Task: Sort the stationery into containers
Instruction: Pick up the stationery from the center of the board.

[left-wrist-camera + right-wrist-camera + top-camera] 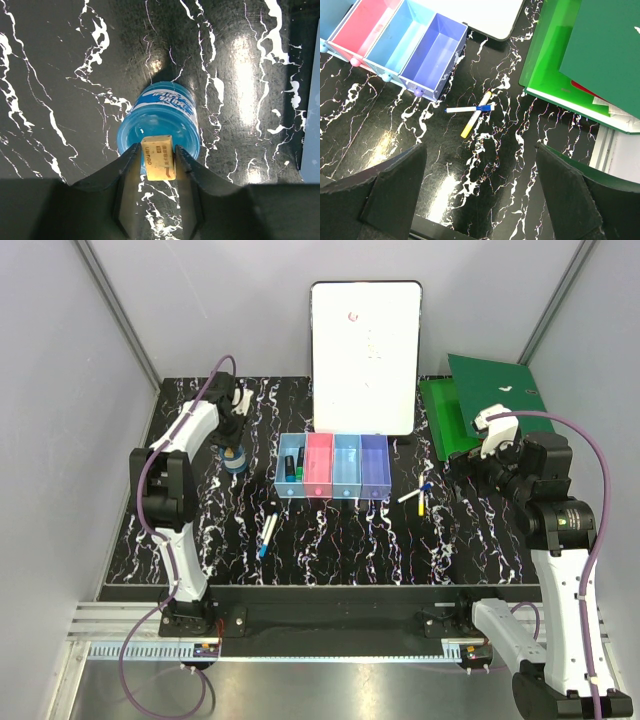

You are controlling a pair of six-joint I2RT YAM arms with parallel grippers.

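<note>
Desk (400, 550), glossy black with white veining, carries a row of four joined translucent plastic bins (333, 466) at its centre. Slim white pens (270, 528) lie in open room nearer the arms.

From the left wrist, the left tool (157, 150) pinches a small tan rectangular block (158, 161) above a round blue container (162, 117).

From the right wrist, the right tool (480, 150) gapes wide over bare desk. A blue-ended white pen (462, 109) crosses a yellow-ended white pen (470, 125) near the purple-blue end bin (432, 55).
</note>
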